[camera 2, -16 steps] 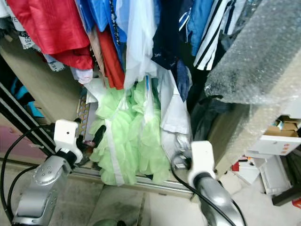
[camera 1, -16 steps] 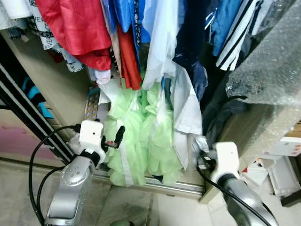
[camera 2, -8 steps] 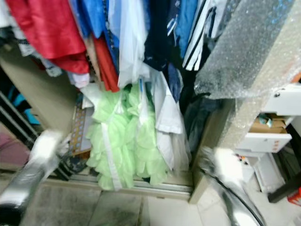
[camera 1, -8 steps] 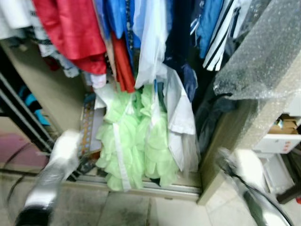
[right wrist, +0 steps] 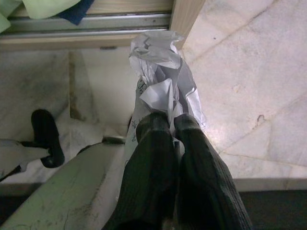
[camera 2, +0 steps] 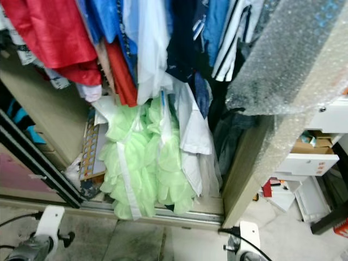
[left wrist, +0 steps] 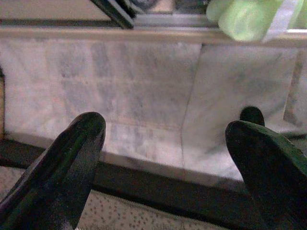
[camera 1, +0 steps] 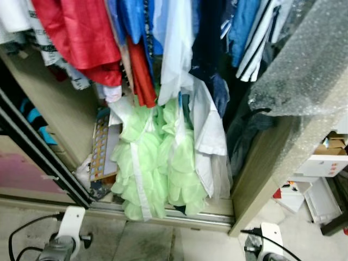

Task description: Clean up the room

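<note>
The head views look down into an open wardrobe [camera 1: 65, 117] packed with hanging clothes: a red garment [camera 1: 81, 35], blue shirts [camera 1: 133, 19], a white shirt [camera 1: 209, 130] and a frilly pale green dress [camera 1: 157, 163] that reaches down to the metal sliding track [camera 1: 190, 217]. A panel wrapped in bubble wrap [camera 1: 304, 76] leans in on the right side. At the bottom edge the white wrist housings of both arms show, low over the marble floor [camera 1: 147, 242].

The right wrist view adds what the head views do not. The right gripper [right wrist: 172, 125] has its two black fingers pressed together, pinching a crumpled piece of white paper [right wrist: 160, 76]. The paper is creased and bunched, with a few faint dark marks on it. It is longer than wide, and its long axis runs straight on from the fingers, its free end pointing away from the gripper toward the track and the wooden corner of the wardrobe frame [right wrist: 187, 17]. It hangs over the pale floor tiles.

The left wrist view shows the left gripper [left wrist: 165, 143] with its fingers spread wide and nothing between them, above the floor, with the green dress hem near the track.
</note>
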